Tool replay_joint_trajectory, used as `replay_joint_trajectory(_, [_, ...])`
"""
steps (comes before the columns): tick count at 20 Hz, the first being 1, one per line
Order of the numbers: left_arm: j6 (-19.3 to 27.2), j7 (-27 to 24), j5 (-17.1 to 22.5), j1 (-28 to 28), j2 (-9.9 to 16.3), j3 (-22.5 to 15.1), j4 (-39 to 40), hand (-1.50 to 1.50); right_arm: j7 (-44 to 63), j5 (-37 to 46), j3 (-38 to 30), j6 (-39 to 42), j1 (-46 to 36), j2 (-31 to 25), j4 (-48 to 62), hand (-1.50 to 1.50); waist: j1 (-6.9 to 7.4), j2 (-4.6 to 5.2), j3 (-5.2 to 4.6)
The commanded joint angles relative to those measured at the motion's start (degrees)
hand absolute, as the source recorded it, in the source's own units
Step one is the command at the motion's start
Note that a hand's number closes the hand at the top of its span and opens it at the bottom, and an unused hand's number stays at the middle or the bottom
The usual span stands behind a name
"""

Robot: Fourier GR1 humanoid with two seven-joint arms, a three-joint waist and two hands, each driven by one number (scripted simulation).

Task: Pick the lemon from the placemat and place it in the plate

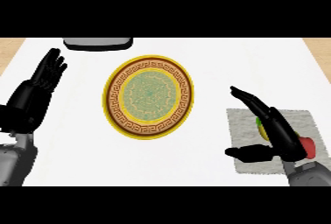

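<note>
A round plate (149, 96) with a gold rim, brown patterned band and green centre lies in the middle of the white counter. At the right, a grey placemat (304, 118) lies flat. My right hand (279, 131) hovers over the placemat, open, fingers stretched toward the plate and thumb spread below. It hides most of the lemon (260, 127); only a yellow-green sliver shows at the hand's left edge. A red object (309, 146) peeks out behind the wrist. My left hand (39, 87) rests open at the left edge, fingers up.
A grey, dark-rimmed object (97, 43) sits at the counter's far edge, above the plate. Wooden floor shows past the counter's far corners. Bare white counter lies between the plate and the placemat.
</note>
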Motion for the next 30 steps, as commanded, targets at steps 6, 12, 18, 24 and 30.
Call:
replay_joint_trajectory(6, [0.2,2.33,-0.4,0.94,-0.5,-0.87,-2.72,0.0,30.08,7.97,0.83,16.27,-5.86,-17.42,-6.79,-1.5,0.69,-0.23,-0.2])
replay_joint_trajectory(12, [-1.0,0.28,-0.4,-1.58,-0.25,0.7,1.11,0.0,43.96,5.63,5.55,32.02,-9.54,-19.74,-9.41,-1.5,0.79,0.41,-0.06])
replay_joint_trajectory(18, [2.12,3.06,-3.94,-0.91,-4.4,-2.2,-3.61,0.0,50.58,9.27,6.0,36.58,-10.62,-14.22,-7.6,-1.5,0.85,0.31,0.11])
replay_joint_trajectory(24, [-1.18,-1.63,-4.86,-1.03,-4.77,0.15,2.58,0.0,51.04,15.67,3.72,41.06,-13.76,-11.27,-3.51,-1.5,0.72,0.42,0.09])
replay_joint_trajectory(30, [-3.28,3.25,-3.06,-0.19,-3.56,3.27,-2.91,0.0,50.9,22.31,3.48,41.41,-9.74,-7.45,-0.09,-1.5,0.63,0.3,0.11])
